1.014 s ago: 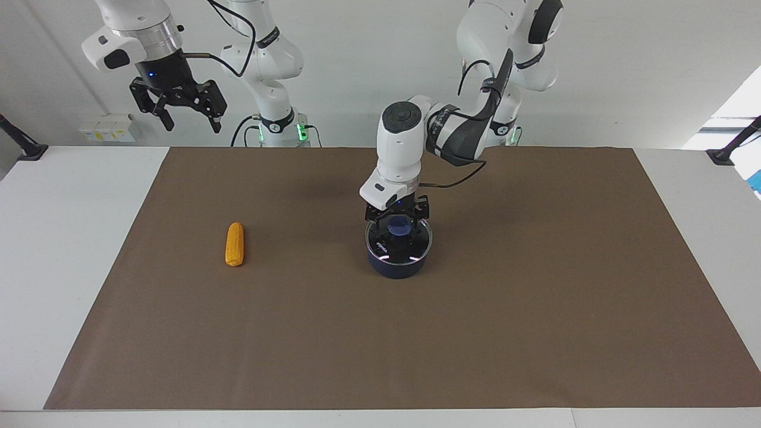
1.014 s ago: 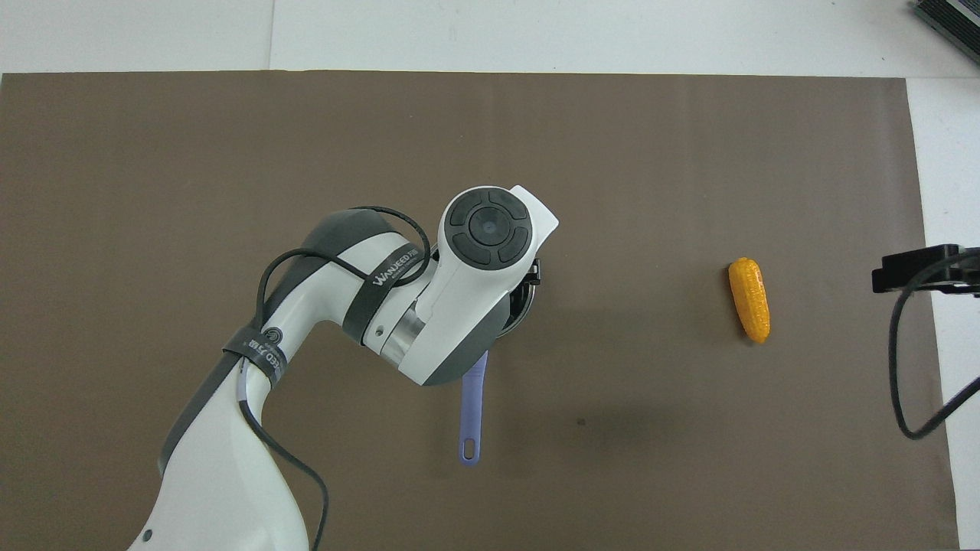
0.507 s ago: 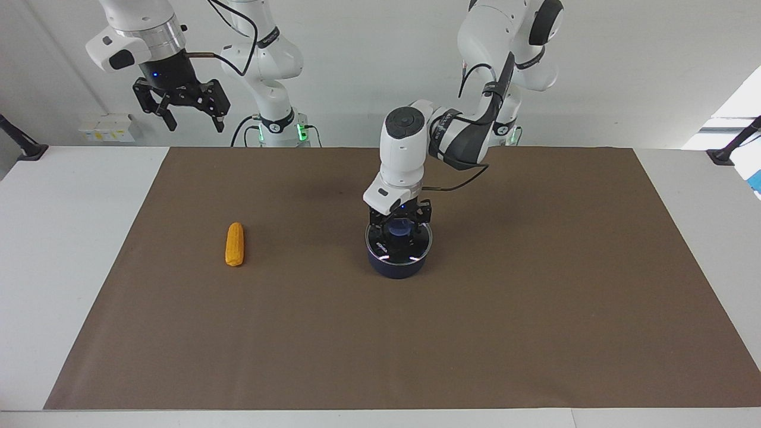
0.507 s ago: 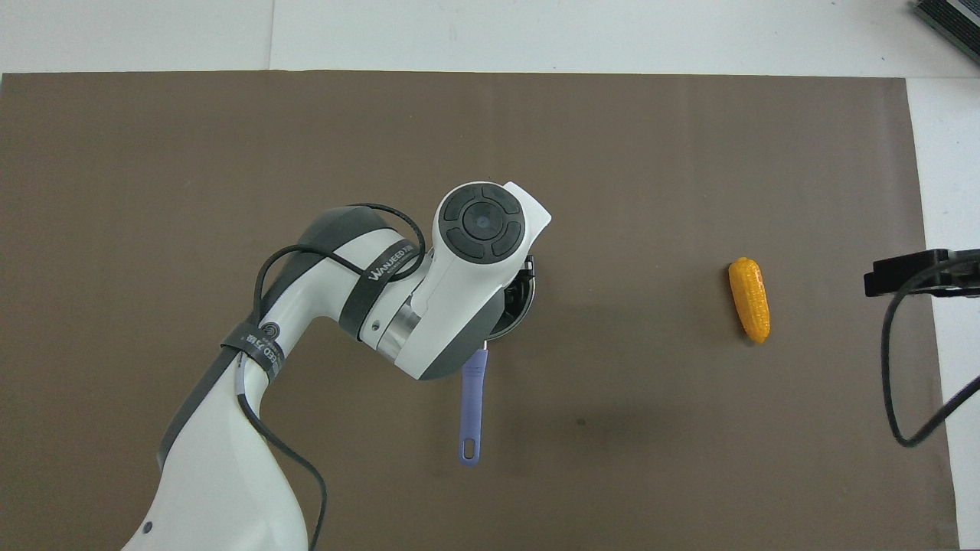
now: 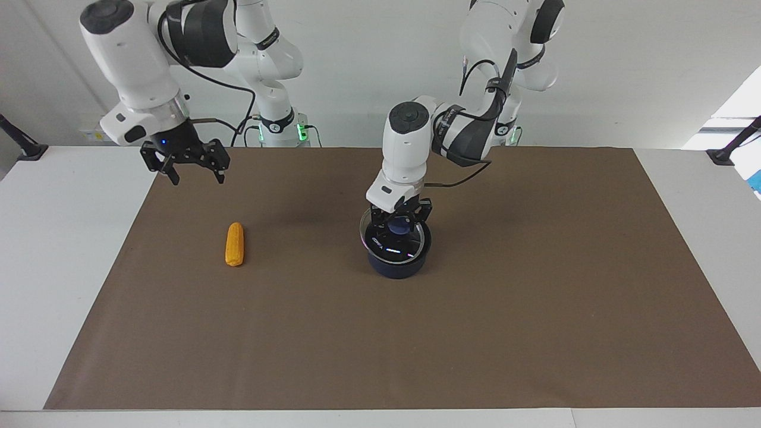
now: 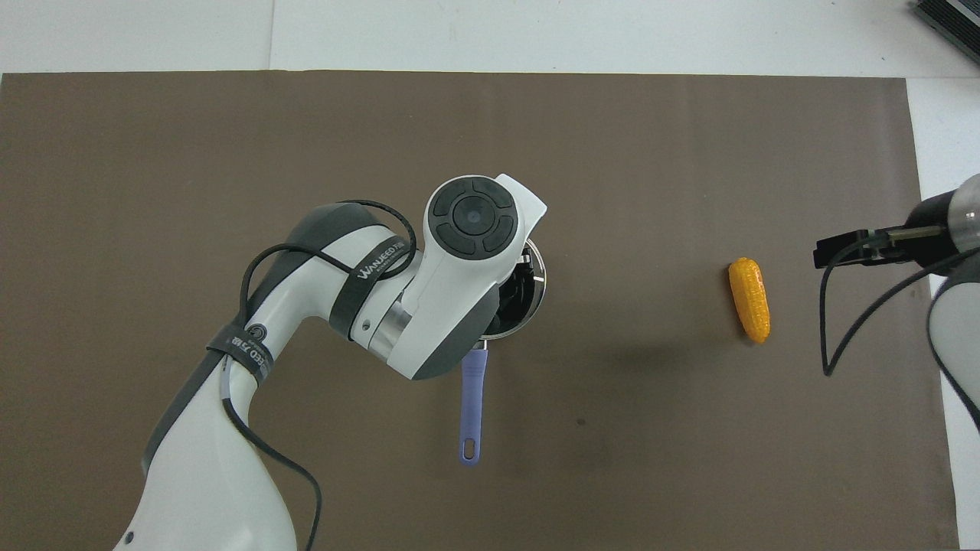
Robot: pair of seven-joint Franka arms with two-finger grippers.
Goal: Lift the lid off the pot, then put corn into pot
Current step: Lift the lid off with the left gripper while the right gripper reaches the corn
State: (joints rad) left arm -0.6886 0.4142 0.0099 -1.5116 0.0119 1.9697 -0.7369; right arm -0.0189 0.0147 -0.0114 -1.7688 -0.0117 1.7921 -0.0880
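Observation:
The dark blue pot stands mid-mat, its long blue handle pointing toward the robots. My left gripper is shut on the blue knob of the glass lid. It holds the lid slightly tilted on the pot's rim. In the overhead view the left arm covers most of the pot, and only an edge of the lid shows. The yellow-orange corn lies on the mat toward the right arm's end and also shows in the overhead view. My right gripper hangs open and empty in the air, beside the corn.
A brown mat covers most of the white table. Black clamp stands sit at the table's two corners nearest the robots.
The left gripper has closed on the knob and tilted the lid a little on the pot. The right arm has swung down from high up toward the corn.

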